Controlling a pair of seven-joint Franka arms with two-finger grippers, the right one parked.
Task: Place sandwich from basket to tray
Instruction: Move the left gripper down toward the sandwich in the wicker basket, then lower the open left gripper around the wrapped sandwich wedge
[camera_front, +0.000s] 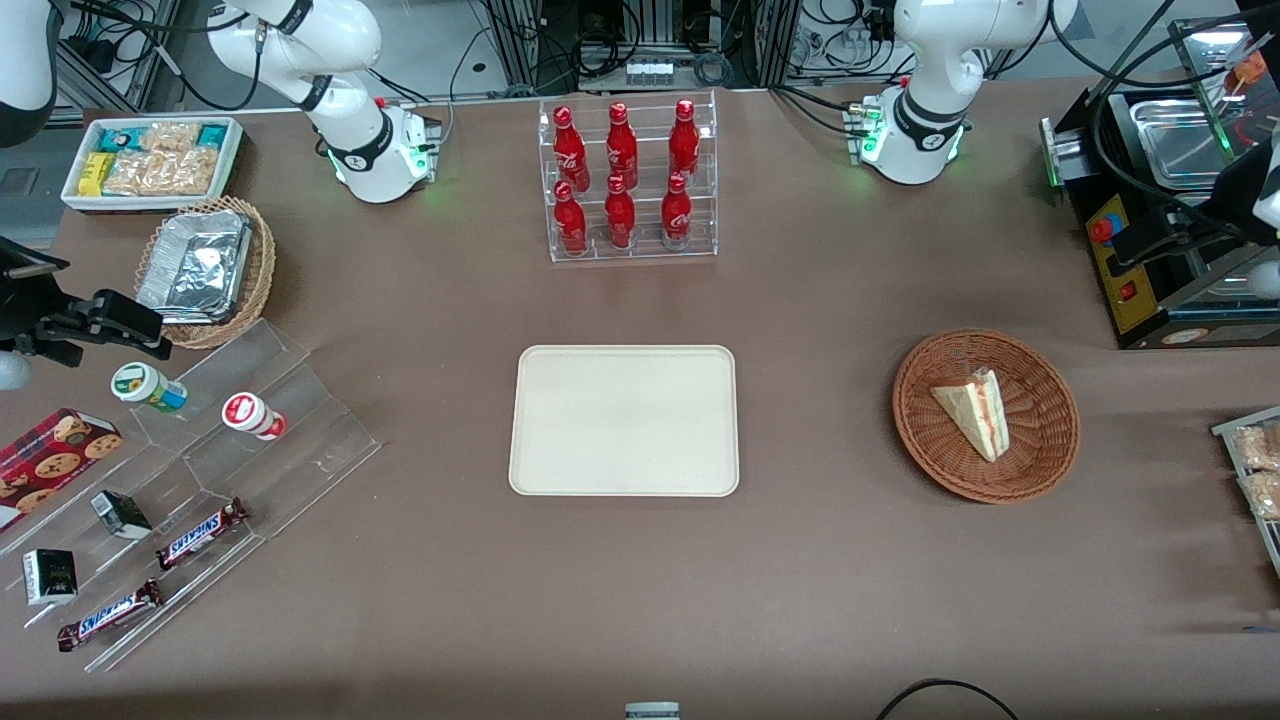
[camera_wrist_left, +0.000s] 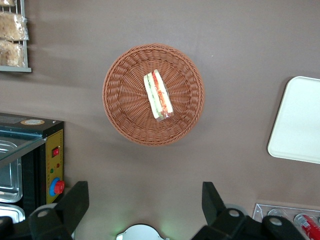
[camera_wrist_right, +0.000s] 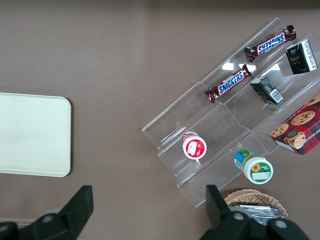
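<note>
The sandwich (camera_front: 973, 411) lies in the basket (camera_front: 1040, 460), well apart from the tray (camera_front: 624, 420), while the gripper (camera_wrist_left: 145, 200) hangs high up beside the basket, fingers (camera_wrist_left: 75, 200) spread wide, holding nothing.

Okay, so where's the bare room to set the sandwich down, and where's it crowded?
The tray is wholly bare. Open tabletop lies between it and the basket that holds the sandwich. Crowded: the parked arm's end, with the stepped acrylic stand of snacks. The gripper hangs open above the table beside the basket.
</note>
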